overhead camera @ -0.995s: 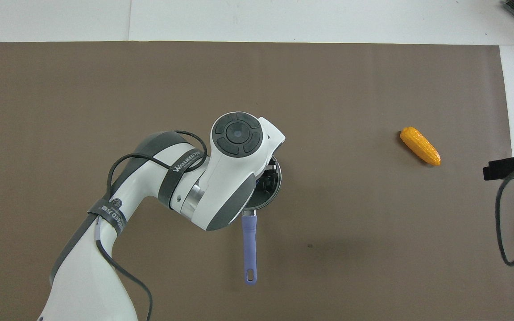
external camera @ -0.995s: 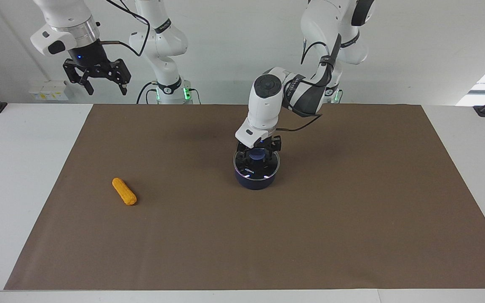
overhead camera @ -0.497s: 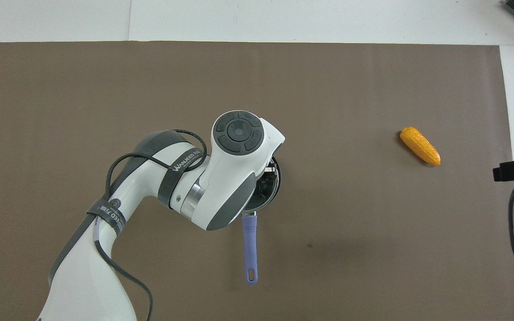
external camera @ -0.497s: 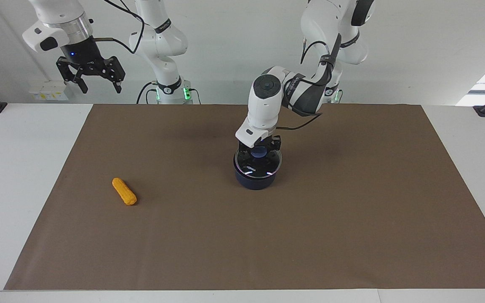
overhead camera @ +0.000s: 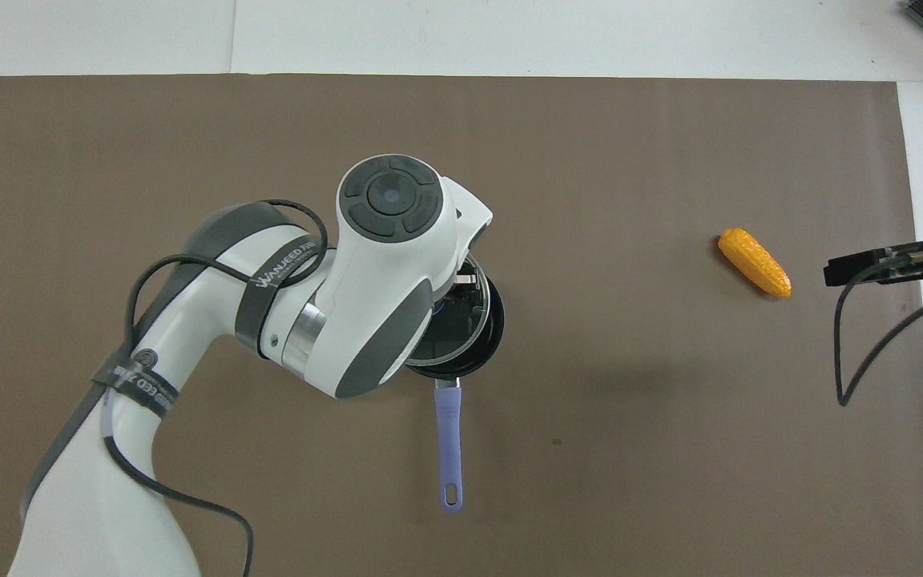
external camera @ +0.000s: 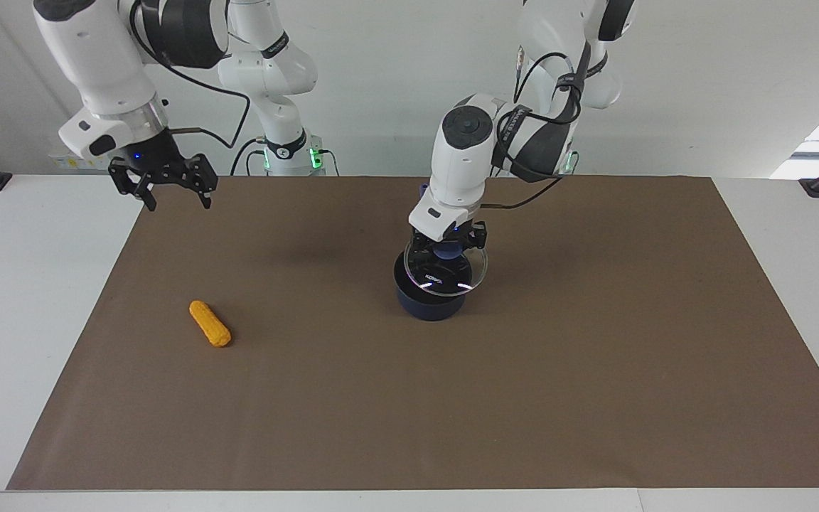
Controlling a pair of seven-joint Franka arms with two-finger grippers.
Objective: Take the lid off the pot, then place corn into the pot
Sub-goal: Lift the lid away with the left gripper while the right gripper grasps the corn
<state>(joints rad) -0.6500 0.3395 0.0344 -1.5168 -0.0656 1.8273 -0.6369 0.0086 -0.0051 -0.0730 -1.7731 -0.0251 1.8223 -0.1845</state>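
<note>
At centre frame in the facing view, my left gripper (external camera: 448,250) is clenched on the blue knob of the lid (external camera: 446,272), holding the glass disc tilted just above the pot (external camera: 429,302), whose blue handle (overhead camera: 449,445) runs toward the bottom of the overhead view. Lower left of that facing frame, the corn (external camera: 210,323) lies on the brown mat (external camera: 594,370), toward my right arm's end of the table. Up in the upper left, my right gripper (external camera: 165,186) hangs over the mat's edge with its fingers spread and nothing between them.
</note>
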